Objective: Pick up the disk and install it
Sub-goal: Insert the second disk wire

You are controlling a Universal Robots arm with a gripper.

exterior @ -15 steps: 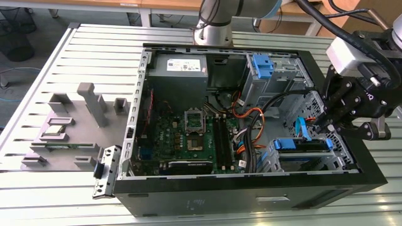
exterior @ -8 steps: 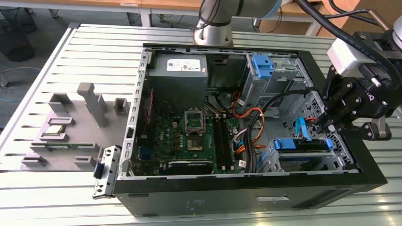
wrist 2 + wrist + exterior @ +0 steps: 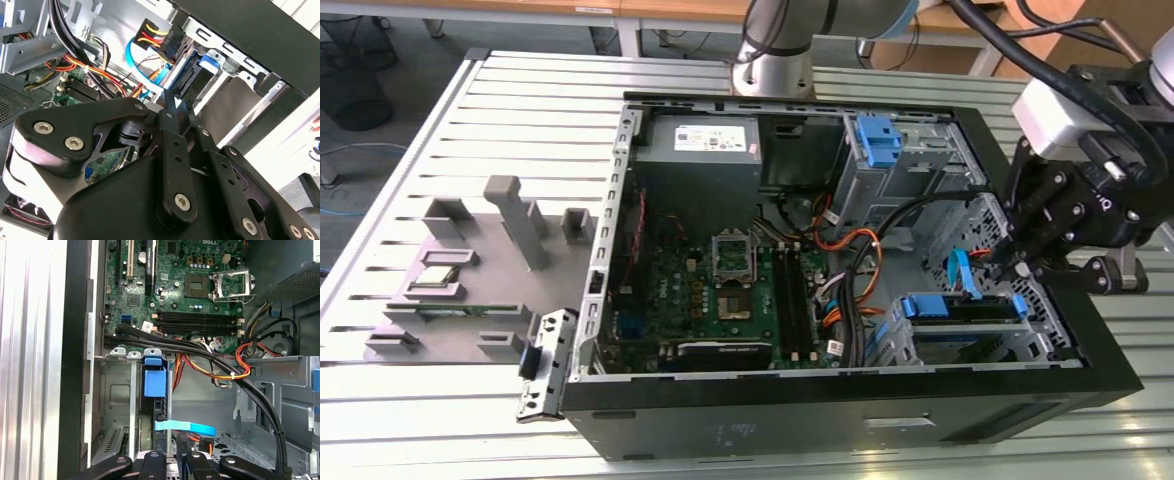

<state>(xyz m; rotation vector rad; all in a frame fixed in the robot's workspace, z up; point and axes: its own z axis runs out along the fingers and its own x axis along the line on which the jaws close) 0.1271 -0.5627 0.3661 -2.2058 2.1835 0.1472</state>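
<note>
The hand (image 3: pixel 1031 268) is hanging at the right of the exterior view over the open case (image 3: pixel 854 395) on the bench (image 3: pixel 480 100). Its fingers (image 3: pixel 171 112) are showing narrow in the second wrist view, with nothing seen between them. The disk (image 3: pixel 958 310) is sitting in the drive cage at the lower right of that exterior frame, just below the hand. It is showing blue rails and a black body, its label hidden. A blue flat cable (image 3: pixel 185 428) and black leads (image 3: pixel 200 351) are crossing the bay. Doing this step well likely means pressing squarely along the rails, keeping the hand clear of those cables, and watching that the blue tab (image 3: pixel 152 381) is sitting level.
</note>
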